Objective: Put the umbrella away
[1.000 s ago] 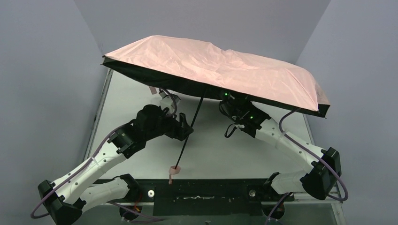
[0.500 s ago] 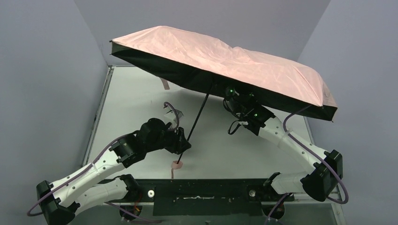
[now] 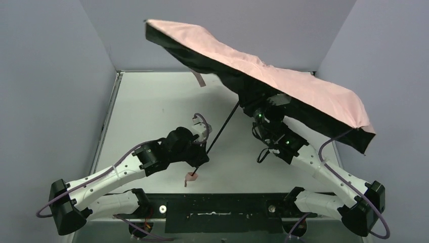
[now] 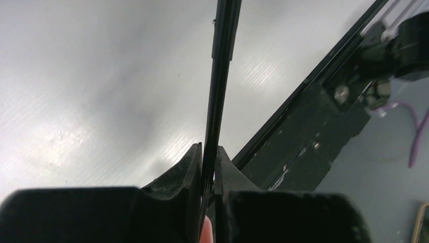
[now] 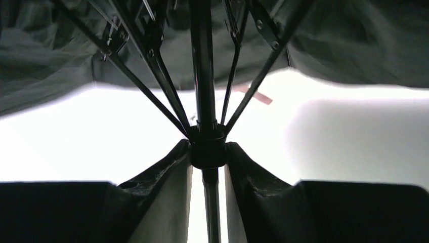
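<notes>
Canopy spread and tilted, high at the far left and low at the right, the umbrella (image 3: pixel 283 83) hangs above the table (image 3: pixel 146 106), carried by both arms. The left gripper (image 4: pixel 209 150) is pinched tight on the thin black shaft (image 3: pixel 222 126) just above the pink handle (image 3: pixel 192 176). The right gripper (image 5: pixel 208 152), under the canopy, has its fingers (image 5: pixel 172 167) pressed against either side of the runner (image 5: pixel 207 139) where the ribs meet.

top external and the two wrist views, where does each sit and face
top external: above, behind the bases, looking down on table and open umbrella; left arm, right arm show
left wrist: on left arm, looking along left claw shut on the shaft
right wrist: on right arm, looking up under canopy past right claw
shared: the shaft
</notes>
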Available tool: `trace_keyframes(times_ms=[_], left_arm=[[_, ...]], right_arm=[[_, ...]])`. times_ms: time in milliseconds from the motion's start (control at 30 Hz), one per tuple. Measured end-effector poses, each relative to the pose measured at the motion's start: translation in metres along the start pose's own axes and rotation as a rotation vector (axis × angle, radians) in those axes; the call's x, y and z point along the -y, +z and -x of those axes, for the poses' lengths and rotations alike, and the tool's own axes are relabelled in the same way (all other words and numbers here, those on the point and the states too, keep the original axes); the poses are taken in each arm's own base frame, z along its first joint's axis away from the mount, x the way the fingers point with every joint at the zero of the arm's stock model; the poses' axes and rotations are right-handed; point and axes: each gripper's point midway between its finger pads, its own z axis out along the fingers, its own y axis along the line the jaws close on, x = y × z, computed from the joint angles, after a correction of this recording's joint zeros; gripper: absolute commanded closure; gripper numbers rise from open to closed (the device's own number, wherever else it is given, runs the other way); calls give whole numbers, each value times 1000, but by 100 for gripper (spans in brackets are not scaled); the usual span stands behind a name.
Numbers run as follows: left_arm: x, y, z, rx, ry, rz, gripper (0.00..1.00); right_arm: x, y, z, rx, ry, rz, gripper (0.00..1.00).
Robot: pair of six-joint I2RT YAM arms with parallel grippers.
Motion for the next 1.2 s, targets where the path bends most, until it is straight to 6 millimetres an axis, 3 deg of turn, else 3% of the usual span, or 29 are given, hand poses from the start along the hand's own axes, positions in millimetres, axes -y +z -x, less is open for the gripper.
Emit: trace_keyframes(times_ms=[100, 133, 233, 333, 533, 700, 800, 833, 967, 1200], left_arm=[[-9, 7, -17, -80, 27, 39, 100], [-10, 11, -13, -67, 34, 47, 100], [4, 16, 29, 51, 43, 19, 100], [11, 12, 52, 121, 35, 10, 100], [17, 11, 65, 163, 35, -7, 100], [17, 10, 70, 186, 27, -4, 59], [12, 3, 73, 213, -4, 8, 32], [11, 1, 72, 219, -14, 8, 28], [18, -1, 48, 185, -27, -15, 22], [29, 7, -16, 62, -17, -33, 21]], right_arm=[[10, -19, -26, -32, 11, 2, 100], [13, -29, -43, -80, 7, 6, 100], [26, -57, -104, -250, 3, 22, 100], [24, -71, -124, -316, 34, 35, 100], [19, -73, -113, -290, 85, 37, 100], [24, -67, -104, -268, 100, 10, 100], [39, -56, -89, -224, 93, -45, 100], [42, -53, -85, -212, 92, -58, 100], [51, -45, -69, -162, 102, -96, 100], [52, -44, -67, -152, 131, -105, 100]])
